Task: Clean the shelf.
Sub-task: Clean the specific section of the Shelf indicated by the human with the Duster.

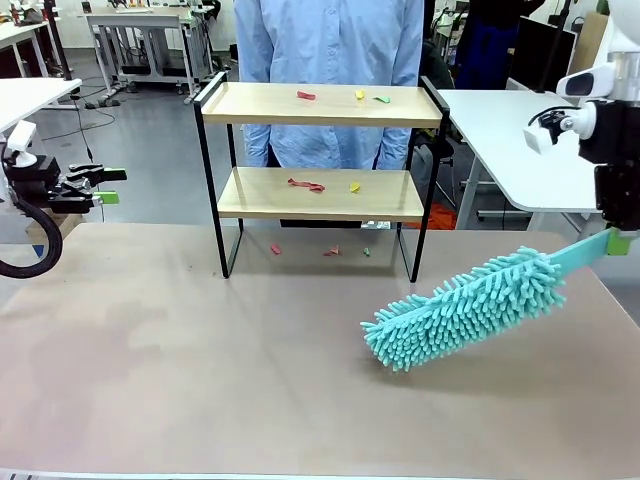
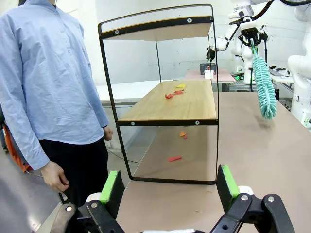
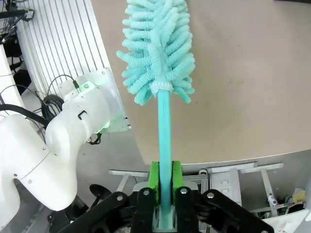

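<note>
Black-framed two-tier wooden shelf at the brown bench's twelve o'clock: looks light and rigid, best steadied by a side handle. Right fingers clamp the fluffy teal duster by its handle; left fingers wide, empty.

Robotics lab, white worktables, metal-framed benches behind, cables trailing over a grey floor.

Front camera across table at shelf, shared with low left-wrist side view.
</note>
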Robot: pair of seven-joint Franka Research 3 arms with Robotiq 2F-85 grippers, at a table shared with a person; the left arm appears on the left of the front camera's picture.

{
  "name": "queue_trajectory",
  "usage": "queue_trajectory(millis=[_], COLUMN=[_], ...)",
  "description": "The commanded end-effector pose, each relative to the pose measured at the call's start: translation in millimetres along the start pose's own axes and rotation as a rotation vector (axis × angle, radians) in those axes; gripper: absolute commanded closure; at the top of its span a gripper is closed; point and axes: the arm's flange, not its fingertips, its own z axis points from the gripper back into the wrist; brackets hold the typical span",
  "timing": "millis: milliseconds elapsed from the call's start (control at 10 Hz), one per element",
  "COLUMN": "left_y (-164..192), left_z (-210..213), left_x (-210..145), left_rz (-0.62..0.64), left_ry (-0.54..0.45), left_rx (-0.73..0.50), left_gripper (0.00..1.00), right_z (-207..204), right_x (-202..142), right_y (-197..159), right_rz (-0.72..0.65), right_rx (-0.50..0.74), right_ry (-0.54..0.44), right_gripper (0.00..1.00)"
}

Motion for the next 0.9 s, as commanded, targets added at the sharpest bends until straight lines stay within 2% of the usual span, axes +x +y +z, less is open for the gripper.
queue_trajectory(millis=[0,800], left_y=[-1.1,-1.1], left_z=[-0.3,-0.3], left_x=[2.9,2.9], left_rz=[-0.003,-0.003], left_ry=[0.005,0.005], left_rx=[-0.004,-0.004], left_gripper=[0.00,0.00], right_z=[0.8,0.8], right_x=[-3.1,-3.1], right_y=[1.5,1.5], right_rz=[0.002,0.002], right_rx=[0.000,0.000], right_ry=[0.005,0.005], right_gripper=[0.87,0.87])
